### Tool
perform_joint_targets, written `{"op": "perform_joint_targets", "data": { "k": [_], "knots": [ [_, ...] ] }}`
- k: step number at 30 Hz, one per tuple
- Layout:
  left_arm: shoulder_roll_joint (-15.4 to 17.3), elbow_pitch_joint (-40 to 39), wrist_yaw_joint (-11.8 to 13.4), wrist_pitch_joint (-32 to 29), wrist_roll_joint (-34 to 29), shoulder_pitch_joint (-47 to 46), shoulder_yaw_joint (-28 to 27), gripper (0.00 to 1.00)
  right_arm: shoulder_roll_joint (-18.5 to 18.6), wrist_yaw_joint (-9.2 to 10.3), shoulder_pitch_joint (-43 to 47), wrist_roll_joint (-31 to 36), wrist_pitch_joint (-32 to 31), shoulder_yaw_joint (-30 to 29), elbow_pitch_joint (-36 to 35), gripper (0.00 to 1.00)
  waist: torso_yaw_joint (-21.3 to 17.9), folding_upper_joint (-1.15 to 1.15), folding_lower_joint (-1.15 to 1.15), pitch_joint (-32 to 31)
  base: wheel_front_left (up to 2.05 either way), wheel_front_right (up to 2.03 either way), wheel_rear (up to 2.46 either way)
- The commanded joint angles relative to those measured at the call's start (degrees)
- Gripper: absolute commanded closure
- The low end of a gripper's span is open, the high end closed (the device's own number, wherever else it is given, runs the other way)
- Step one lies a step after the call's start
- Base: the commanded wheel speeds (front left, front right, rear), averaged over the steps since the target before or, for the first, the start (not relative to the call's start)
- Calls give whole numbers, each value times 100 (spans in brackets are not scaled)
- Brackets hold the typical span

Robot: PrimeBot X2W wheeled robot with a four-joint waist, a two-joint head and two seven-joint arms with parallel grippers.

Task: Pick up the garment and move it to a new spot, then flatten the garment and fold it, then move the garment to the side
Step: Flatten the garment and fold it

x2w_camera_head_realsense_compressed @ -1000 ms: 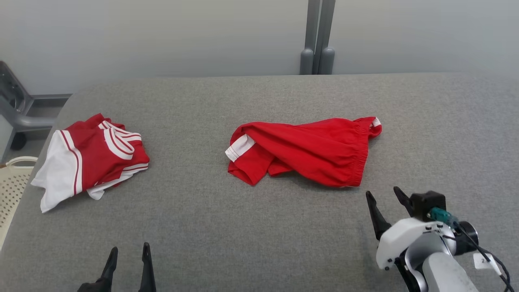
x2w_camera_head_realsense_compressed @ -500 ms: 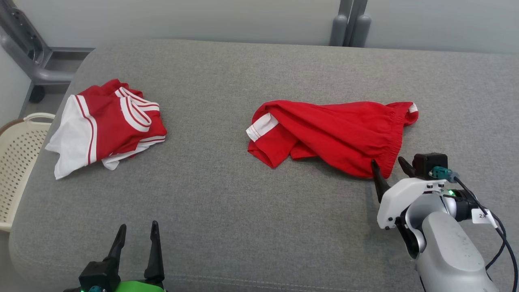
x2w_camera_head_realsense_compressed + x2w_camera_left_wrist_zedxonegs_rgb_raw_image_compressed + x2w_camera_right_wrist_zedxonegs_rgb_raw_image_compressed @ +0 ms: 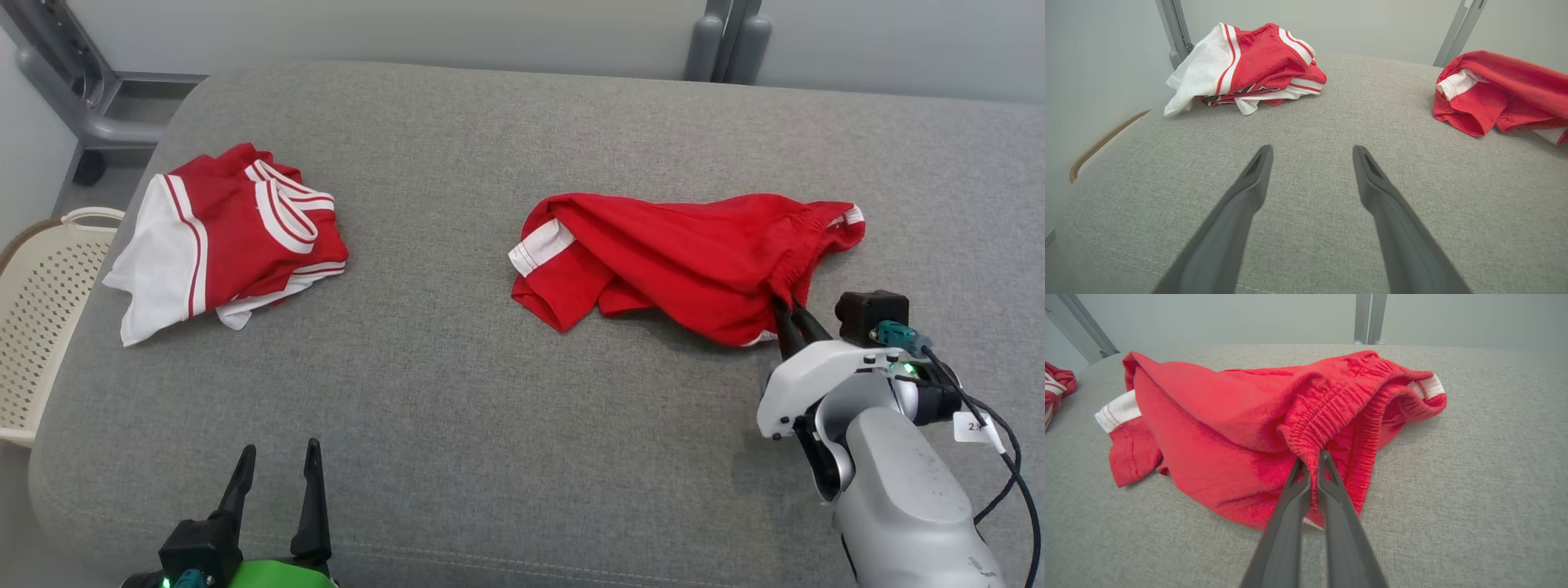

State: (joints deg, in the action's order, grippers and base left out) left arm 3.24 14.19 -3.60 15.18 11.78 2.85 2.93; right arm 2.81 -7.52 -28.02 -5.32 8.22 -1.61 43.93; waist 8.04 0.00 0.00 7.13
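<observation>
The garment is a crumpled pair of red shorts with white trim, lying on the grey padded table right of centre. It also appears in the right wrist view as the garment and at the right edge of the left wrist view as the garment. My right gripper is shut on the garment's gathered elastic waistband at its near right edge; in the right wrist view the right gripper pinches a ridge of that band. My left gripper stands open near the table's front left edge, and in its own view the left gripper holds nothing.
A second red and white garment lies folded at the table's left, also seen as the red and white garment. A cream perforated basket stands off the table's left edge. Grey metal posts rise behind the table.
My right gripper moved forward to the garment's waistband and shut on it, bunching the fabric slightly. The camera has tilted and shifted. The left gripper stays open.
</observation>
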Motion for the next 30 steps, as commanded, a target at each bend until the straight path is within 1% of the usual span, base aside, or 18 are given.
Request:
{"op": "perform_joint_targets", "data": {
  "k": [1, 4, 8, 10, 13, 17, 21, 24, 28, 30],
  "knots": [
    [1, 16, -30, 0, -32, -13, -30, 0, 15, 6, -11, -40, 74, -10, -104, 100, -18, 0, 0, -41, 0, 0, 0],
    [-1, 41, -37, 0, -31, 32, -64, 0, 15, 6, -50, -106, 47, -62, -352, 100, -46, 0, 0, -93, 0, 0, 0],
    [-4, 48, -52, 0, -34, 54, -88, 0, 71, 6, -255, -220, -264, -98, -769, 100, -71, 0, 0, -108, 0, 0, 0],
    [-5, 57, -67, 0, -36, 32, -81, 0, 159, 6, -387, -288, -505, -87, -950, 100, -60, 0, 0, -93, 0, 0, 0],
    [-9, 71, -90, 0, -23, -29, -55, 0, 194, 5, -586, -526, -871, -180, -1203, 100, -14, 0, 0, -58, 0, 0, 0],
    [-14, 112, -105, 0, -6, -114, -18, 0, 202, 6, -798, -939, -1436, -533, -1373, 100, 85, 0, 0, 6, 0, 0, 0],
    [-16, 149, -120, 0, -3, -151, 4, 0, 167, 3, -941, -1206, -2101, -775, -1468, 100, 215, 0, 0, 46, 0, 0, 0],
    [-19, 164, -114, 0, 1, -149, 4, 0, 121, 3, -772, -1431, -2654, -770, -1787, 100, 300, 0, 0, 34, 0, 0, 0],
    [-23, 152, -117, 0, 28, -105, -11, 0, 86, 3, -380, -1772, -3230, -856, -2576, 100, 337, 0, 0, 28, 0, 0, 0],
    [-26, 139, -115, 0, 38, -83, -19, 0, 74, 3, -228, -1664, -3371, -1033, -2919, 100, 325, 0, 0, 46, 0, 0, 0]
  ]
}}
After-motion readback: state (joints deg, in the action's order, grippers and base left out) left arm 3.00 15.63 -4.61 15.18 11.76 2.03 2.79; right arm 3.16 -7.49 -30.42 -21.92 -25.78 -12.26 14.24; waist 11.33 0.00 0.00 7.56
